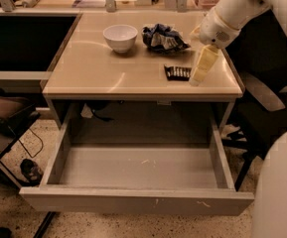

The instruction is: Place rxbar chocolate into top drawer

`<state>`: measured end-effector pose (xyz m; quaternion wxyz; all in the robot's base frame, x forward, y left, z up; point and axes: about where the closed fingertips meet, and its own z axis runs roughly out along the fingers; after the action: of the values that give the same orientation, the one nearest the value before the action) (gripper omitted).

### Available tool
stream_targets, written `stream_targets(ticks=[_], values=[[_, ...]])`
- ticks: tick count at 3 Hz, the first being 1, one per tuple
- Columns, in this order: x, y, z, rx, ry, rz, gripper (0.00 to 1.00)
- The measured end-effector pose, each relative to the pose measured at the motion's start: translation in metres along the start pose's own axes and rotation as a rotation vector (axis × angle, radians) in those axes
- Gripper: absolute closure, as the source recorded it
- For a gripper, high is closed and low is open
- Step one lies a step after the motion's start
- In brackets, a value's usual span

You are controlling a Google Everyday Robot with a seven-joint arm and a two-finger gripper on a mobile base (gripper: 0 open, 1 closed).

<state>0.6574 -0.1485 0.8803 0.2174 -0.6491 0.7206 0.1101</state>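
Tool (197, 77): low at the worktop (98, 68), just right of the bar; how far open, I cannot tell.
Bar (177, 73): flat on the worktop, near its front right.
Drawer (133, 202): pulled open below.
Bowl (120, 36), bag (164, 37): behind the bar.

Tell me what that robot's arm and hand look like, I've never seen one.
The arm is a thick, smooth white tube with a rounded shell and a small dotted grille patch near the wrist. No cables or markings show. The hand, over the right side of the table beside the rxbar chocolate, is pale creamy yellow, long and tapering.
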Motion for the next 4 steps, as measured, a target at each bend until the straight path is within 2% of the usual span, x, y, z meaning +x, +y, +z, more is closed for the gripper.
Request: stream_targets(ticks=[1, 2, 3, 4], values=[[0.015, -0.029, 0.012, -0.021, -0.048, 0.064, 0.00], [0.010, -0.046, -0.001, 0.035, -0.074, 0.057, 0.00], [0.028, -0.048, 0.012, 0.008, -0.126, 0.100, 0.00], [0.041, -0.051, 0.050, -0.062, -0.196, 0.139, 0.00]])
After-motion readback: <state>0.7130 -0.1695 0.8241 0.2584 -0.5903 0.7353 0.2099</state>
